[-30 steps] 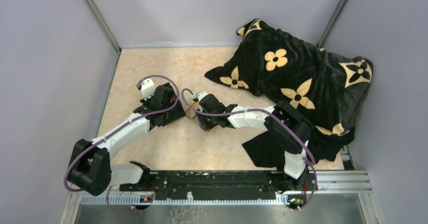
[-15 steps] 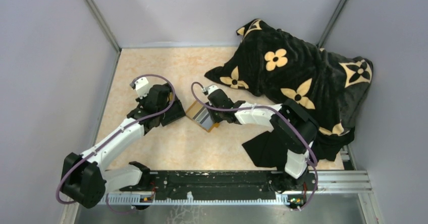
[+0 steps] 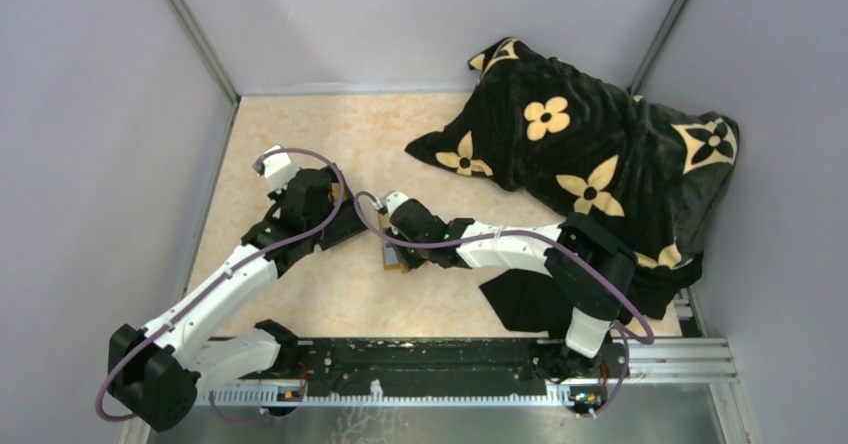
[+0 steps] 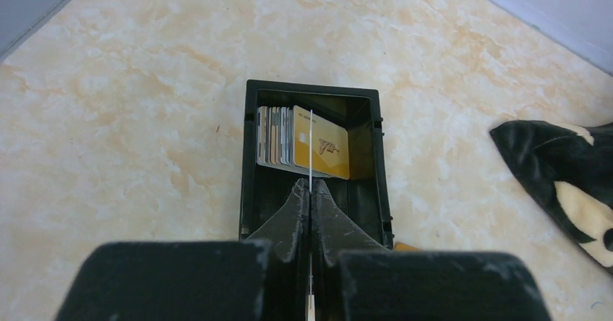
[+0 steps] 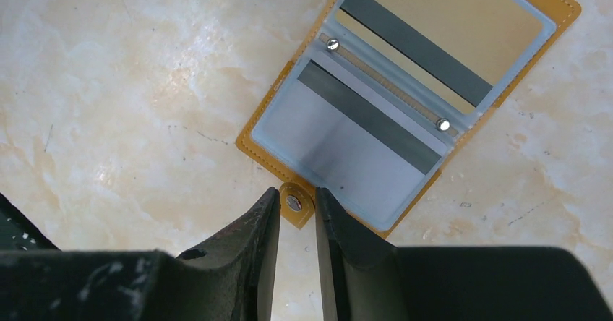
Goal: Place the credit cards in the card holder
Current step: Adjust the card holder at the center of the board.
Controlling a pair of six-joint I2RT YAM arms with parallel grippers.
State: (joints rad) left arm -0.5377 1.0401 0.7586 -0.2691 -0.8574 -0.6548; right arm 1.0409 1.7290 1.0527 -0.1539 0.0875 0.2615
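Observation:
The card holder (image 5: pixel 556 6) lies open on the table, an orange-tan sleeve with clear pockets. One pocket holds a golden-tan card (image 5: pixel 448 17), the other a grey-blue card (image 5: pixel 340 147). My right gripper (image 5: pixel 296 194) is low at its near edge, jaws a narrow gap apart on either side of the snap tab (image 5: pixel 295 205). In the top view the right gripper (image 3: pixel 395 242) covers most of the holder (image 3: pixel 392 260). My left gripper (image 4: pixel 311 185) is shut on a thin credit card (image 4: pixel 311 144) seen edge-on, above a black box (image 4: pixel 249 155).
The black box holds several upright cards (image 4: pixel 273 134) with a golden one (image 4: pixel 325 147) in front. A black blanket with tan flowers (image 3: pixel 590 154) covers the right side of the table; its corner shows in the left wrist view (image 4: pixel 564 176). Grey walls enclose the table.
The right gripper has moved left over the open holder, which lay mostly in view half a second ago. The left arm has drawn slightly back to the left, still holding its card.

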